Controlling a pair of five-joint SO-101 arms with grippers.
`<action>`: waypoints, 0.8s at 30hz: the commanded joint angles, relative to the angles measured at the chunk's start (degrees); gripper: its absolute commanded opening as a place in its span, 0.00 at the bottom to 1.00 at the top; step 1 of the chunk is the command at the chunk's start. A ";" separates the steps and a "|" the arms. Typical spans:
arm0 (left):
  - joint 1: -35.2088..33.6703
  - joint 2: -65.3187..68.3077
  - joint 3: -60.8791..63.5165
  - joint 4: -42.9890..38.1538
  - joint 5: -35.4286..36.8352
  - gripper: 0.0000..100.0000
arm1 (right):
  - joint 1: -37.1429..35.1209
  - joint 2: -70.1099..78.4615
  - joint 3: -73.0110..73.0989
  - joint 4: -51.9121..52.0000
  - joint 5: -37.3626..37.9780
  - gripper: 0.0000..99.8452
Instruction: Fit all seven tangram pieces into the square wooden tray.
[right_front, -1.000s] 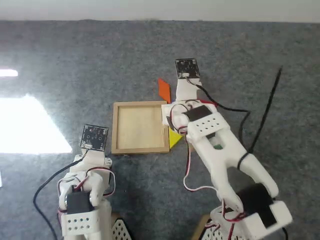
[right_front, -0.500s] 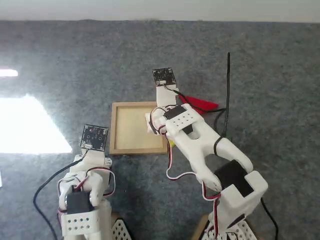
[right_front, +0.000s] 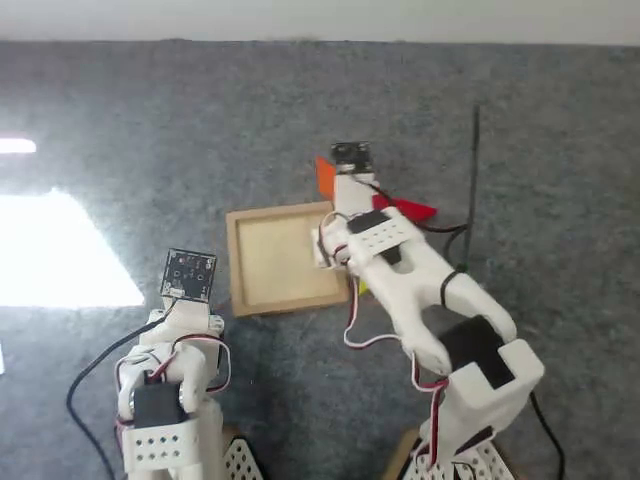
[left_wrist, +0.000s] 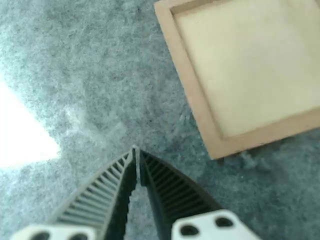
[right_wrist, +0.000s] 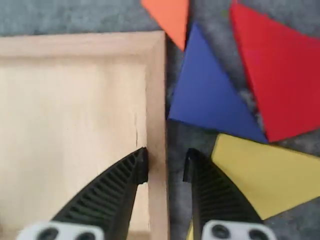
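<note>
— Looking down from above, what do you see?
— The tray (right_front: 237, 262) lies on the grey surface (right_front: 120, 120), and its inside is bare wood. The right arm (right_front: 405, 265) stretches over the tray's right side. An orange piece (right_front: 326, 177) lies just beyond the far right corner, and a red triangle (right_front: 412, 209) lies beside the arm. The left arm (right_front: 170, 385) stands by the near left corner, apart from the tray.
— And the camera on the left wrist?
— The left gripper (left_wrist: 136, 156) is closed, its two fingers pressed together and holding nothing. It hangs over bare surface, near a corner of the tray.
— And the right wrist?
— The right gripper (right_wrist: 165, 162) is a little open. One finger is inside the tray and the other outside, so the rim stands between them. I see a gap at the outer finger. Outside this rim lies a blue triangle (right_wrist: 210, 95), one corner at the rim. The red triangle is next to it, the orange piece is by the tray's corner, and a yellow piece (right_wrist: 265, 180) is beside the outer finger.
</note>
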 joint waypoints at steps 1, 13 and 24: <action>0.26 -1.14 -0.84 0.26 -0.26 0.01 | 2.42 -1.45 -0.44 1.19 3.16 0.14; 0.26 -1.14 -0.84 0.26 -0.26 0.01 | 2.86 -27.12 -1.23 19.65 29.27 0.14; 0.26 -1.14 -0.84 0.26 -0.26 0.01 | 2.15 -6.37 -6.59 22.55 70.59 0.18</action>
